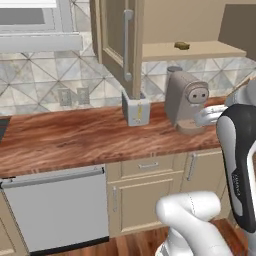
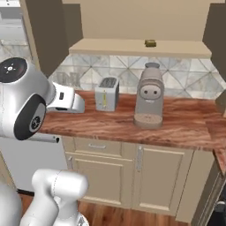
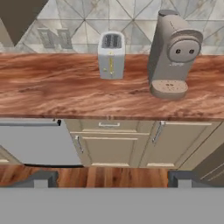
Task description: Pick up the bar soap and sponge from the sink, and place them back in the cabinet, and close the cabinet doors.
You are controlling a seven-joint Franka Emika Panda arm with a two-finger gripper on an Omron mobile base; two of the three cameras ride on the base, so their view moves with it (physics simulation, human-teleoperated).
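gripper (image 3: 111, 179) jaws stand wide and empty, facing the counter (image 3: 65, 94); sponge (image 2: 150, 43) sits shelved, but swinging near the open cabinet doors (image 1: 120, 40) risks a knock.

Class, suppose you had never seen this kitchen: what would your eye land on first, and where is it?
Probably the grey coffee machine on the wooden counter, with the toaster to its left. Above them the cabinet is open, a sponge on its shelf.
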